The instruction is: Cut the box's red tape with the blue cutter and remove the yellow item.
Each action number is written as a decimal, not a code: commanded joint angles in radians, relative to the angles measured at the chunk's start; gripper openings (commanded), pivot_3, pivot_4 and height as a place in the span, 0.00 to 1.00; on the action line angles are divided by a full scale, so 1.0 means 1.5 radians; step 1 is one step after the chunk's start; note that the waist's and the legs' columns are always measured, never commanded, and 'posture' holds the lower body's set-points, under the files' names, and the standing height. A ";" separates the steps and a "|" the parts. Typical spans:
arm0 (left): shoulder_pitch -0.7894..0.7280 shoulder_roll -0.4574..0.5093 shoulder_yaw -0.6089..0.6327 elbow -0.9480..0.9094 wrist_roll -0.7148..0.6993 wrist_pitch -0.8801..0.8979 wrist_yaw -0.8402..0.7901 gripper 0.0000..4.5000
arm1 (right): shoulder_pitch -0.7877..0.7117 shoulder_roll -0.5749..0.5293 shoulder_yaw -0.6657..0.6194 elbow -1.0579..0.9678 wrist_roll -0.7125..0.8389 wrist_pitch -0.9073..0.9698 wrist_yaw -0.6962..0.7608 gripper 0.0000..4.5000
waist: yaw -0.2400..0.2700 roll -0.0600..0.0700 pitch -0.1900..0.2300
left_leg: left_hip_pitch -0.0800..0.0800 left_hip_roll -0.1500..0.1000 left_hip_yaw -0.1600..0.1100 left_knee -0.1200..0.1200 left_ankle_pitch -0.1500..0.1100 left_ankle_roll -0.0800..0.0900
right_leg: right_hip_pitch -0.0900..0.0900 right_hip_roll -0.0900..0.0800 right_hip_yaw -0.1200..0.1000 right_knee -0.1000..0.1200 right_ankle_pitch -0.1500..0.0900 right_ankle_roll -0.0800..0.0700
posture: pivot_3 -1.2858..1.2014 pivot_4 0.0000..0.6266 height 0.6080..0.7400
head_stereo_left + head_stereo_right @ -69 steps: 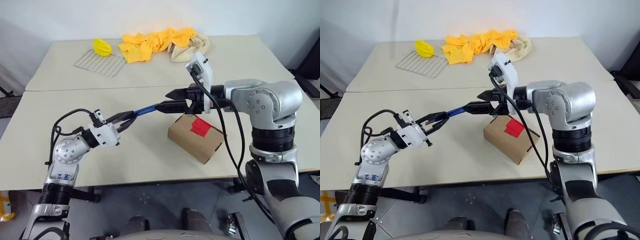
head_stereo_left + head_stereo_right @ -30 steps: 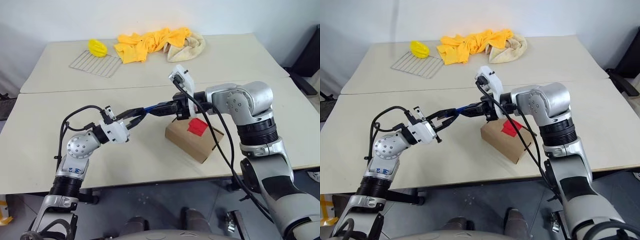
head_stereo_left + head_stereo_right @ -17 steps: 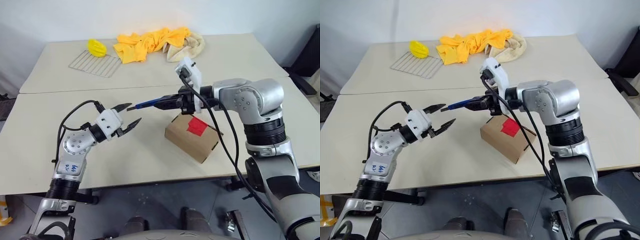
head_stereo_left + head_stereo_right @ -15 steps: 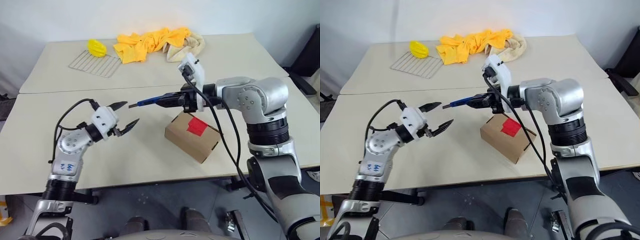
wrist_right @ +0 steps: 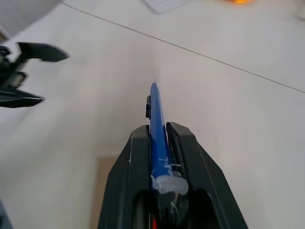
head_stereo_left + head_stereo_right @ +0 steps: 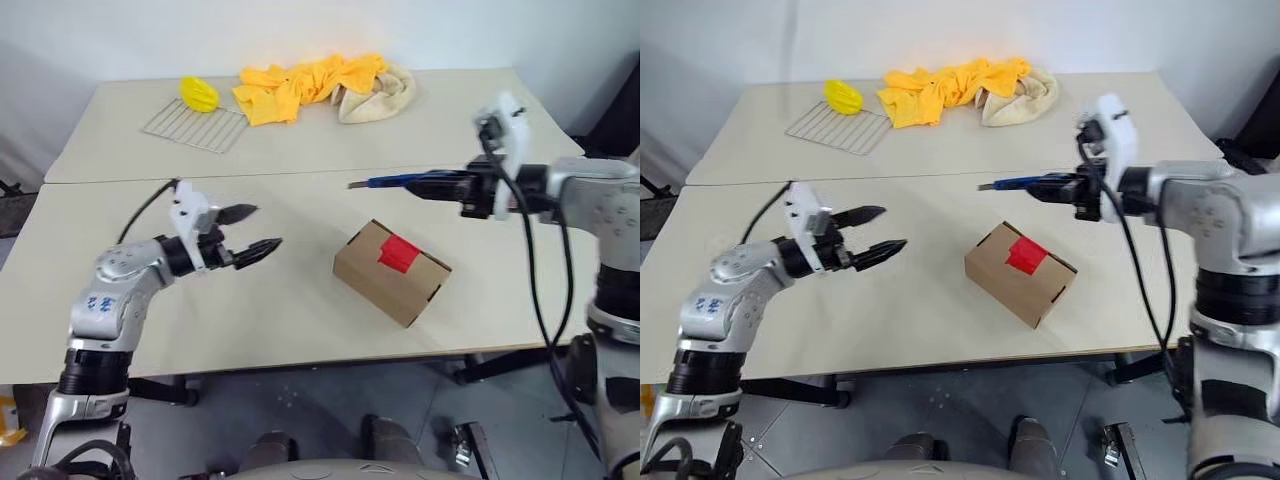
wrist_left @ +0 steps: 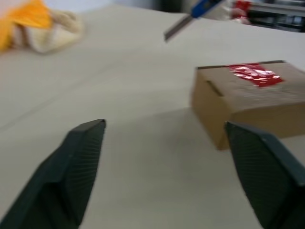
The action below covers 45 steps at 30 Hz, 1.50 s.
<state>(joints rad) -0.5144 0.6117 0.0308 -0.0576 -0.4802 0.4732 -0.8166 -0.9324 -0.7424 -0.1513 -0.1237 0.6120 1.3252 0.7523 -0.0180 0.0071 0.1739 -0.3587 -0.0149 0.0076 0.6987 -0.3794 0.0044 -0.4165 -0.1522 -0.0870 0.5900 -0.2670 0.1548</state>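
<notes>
Right fingers: the two black fingers of the right gripper (image 5: 159,143) are clamped narrow on the rear of the slim blue pen-shaped cutter (image 6: 400,183), which runs out between and beyond them.
Left fingers: the black fingers of the left gripper (image 6: 255,230) stand wide apart and hold nothing; bare table shows between them in the left wrist view.
Cutter direction: its long axis slopes down toward the blade, continuing the line of the right fingers; the small grey blade tip (image 6: 355,185) leads, pointing across the table toward the robot's left, in the air above the table.
Cutter versus box: the tip is past the far upper edge of the small brown cardboard box (image 6: 390,272), well apart from it, not touching.
Box: it rests on the pale beige tabletop (image 6: 300,320), ahead of the left fingertips and below and to the left of the right fingers.
Tape: the bright red square of tape (image 6: 398,253) lies on the box's top face, looking whole, flaps shut.
Done: the cutter is in a firm right-hand grip.
Left: judging by this, lowering the blade to the tape, slicing it, opening the flaps and taking out the yellow item, which cannot be seen inside the shut box.
</notes>
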 commanded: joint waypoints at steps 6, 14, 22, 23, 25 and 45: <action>-0.142 -0.090 -0.114 0.022 0.015 0.103 -0.010 0.30 | 0.055 -0.077 -0.098 -0.111 0.037 0.051 -0.035 0.04 | 0.014 0.000 0.001 | 0.000 0.000 0.001 0.000 0.000 0.000 | 0.000 0.000 0.001 0.000 0.000 0.000 | 0.52 0.24 1.00; -0.229 -0.169 -0.175 0.132 0.081 0.071 -0.027 0.00 | 0.091 -0.063 -0.146 -0.169 0.067 0.091 -0.083 0.04 | 0.021 -0.001 0.001 | 0.000 0.000 0.002 0.001 0.000 0.000 | 0.000 0.000 0.001 0.000 0.000 0.000 | 0.52 0.24 1.00; -0.291 -0.223 -0.245 0.247 0.174 0.041 -0.042 0.00 | 0.112 -0.068 -0.161 -0.193 0.090 0.108 -0.107 0.04 | 0.030 -0.001 0.001 | 0.000 0.000 0.002 0.001 0.000 0.000 | 0.000 0.000 0.001 0.000 0.000 0.000 | 0.52 0.24 1.00; -0.293 -0.227 -0.251 0.253 0.181 0.039 -0.048 0.00 | 0.115 -0.071 -0.160 -0.198 0.095 0.111 -0.106 0.04 | 0.030 -0.001 0.001 | 0.000 0.000 0.002 0.001 0.000 0.000 | 0.000 0.000 0.001 0.000 0.000 0.000 | 0.52 0.24 1.00; -0.297 -0.237 -0.254 0.263 0.191 0.035 -0.052 0.00 | 0.120 -0.076 -0.156 -0.206 0.102 0.117 -0.105 0.04 | 0.030 -0.001 0.001 | 0.000 -0.001 0.002 0.001 0.000 0.000 | 0.000 0.000 0.001 -0.001 0.000 0.000 | 0.52 0.24 1.00; -0.301 -0.256 -0.263 0.264 0.227 0.099 -0.069 0.00 | 0.156 -0.103 -0.082 -0.205 0.113 0.086 -0.104 0.04 | 0.029 -0.001 0.001 | 0.000 0.000 0.002 0.001 0.000 0.001 | 0.001 0.000 0.001 0.000 0.000 0.000 | 0.52 0.24 1.00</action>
<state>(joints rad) -0.9772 0.2282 -0.3379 0.3448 -0.1600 0.5996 -0.9106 -0.6938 -0.8917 -0.2689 -0.4259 0.7804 1.4805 0.5966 0.0260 0.0054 0.1753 -0.3580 -0.0154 0.0102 0.7006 -0.3794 0.0055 -0.4152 -0.1516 -0.0858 0.5896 -0.2669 0.1550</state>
